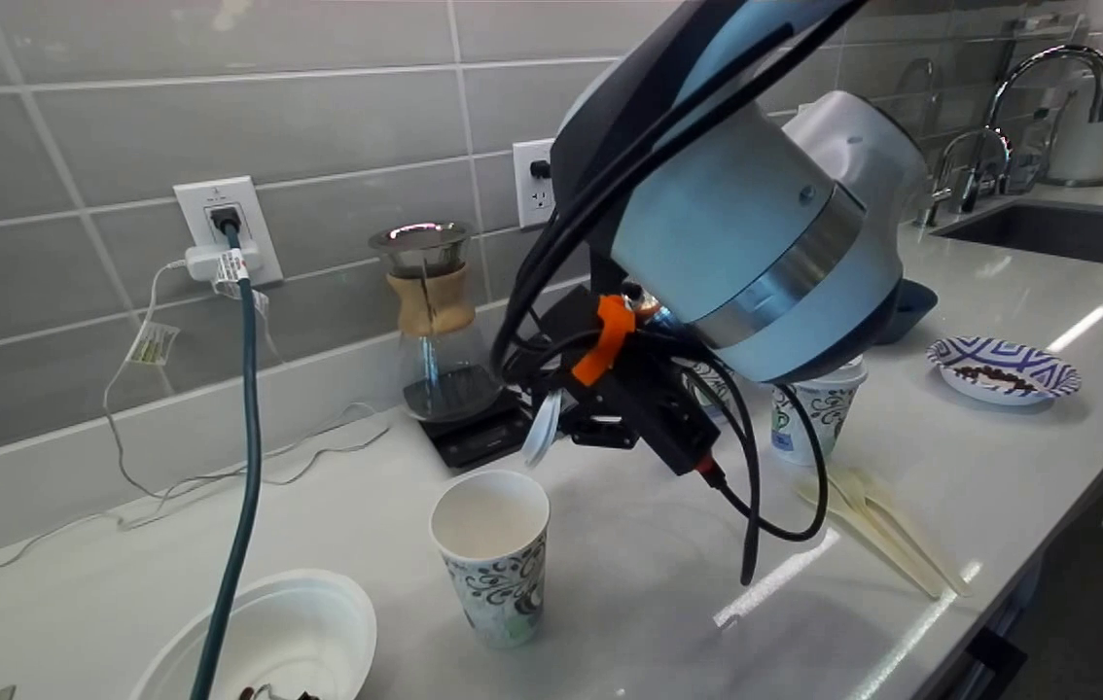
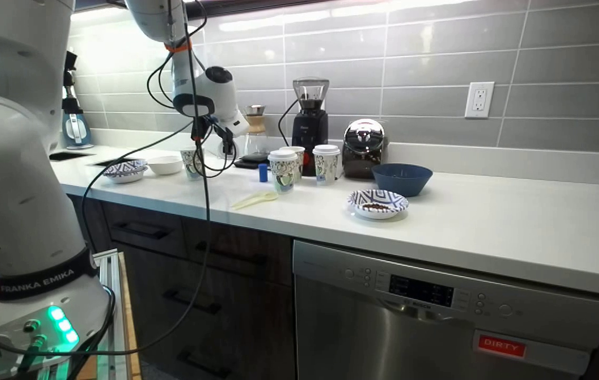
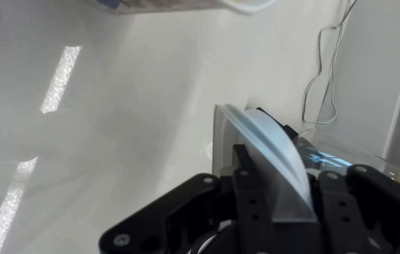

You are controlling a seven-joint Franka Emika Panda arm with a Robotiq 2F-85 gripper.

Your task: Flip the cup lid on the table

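The white cup lid (image 1: 543,429) is held up off the white table (image 1: 649,612), its disc standing nearly on edge. My gripper (image 1: 579,418) is shut on it. In the wrist view the lid (image 3: 274,141) stands tilted between the black fingers of my gripper (image 3: 277,173), its raised rim pointing away from the palm. The lower part of the lid is hidden by the fingers. An open-topped patterned paper cup (image 1: 503,583) stands upright on the table, below and beside the lid. In an exterior view my gripper (image 2: 227,145) shows small, and the lid cannot be made out there.
A white bowl (image 1: 342,622) and a hanging cable (image 1: 248,428) are near the cup. A glass carafe (image 1: 435,321) stands on a black scale (image 1: 483,437) by the wall. Lidded cups (image 2: 282,171), pale utensils (image 1: 887,535), a patterned plate (image 1: 1038,374) and a blue bowl (image 2: 402,179) lie farther along.
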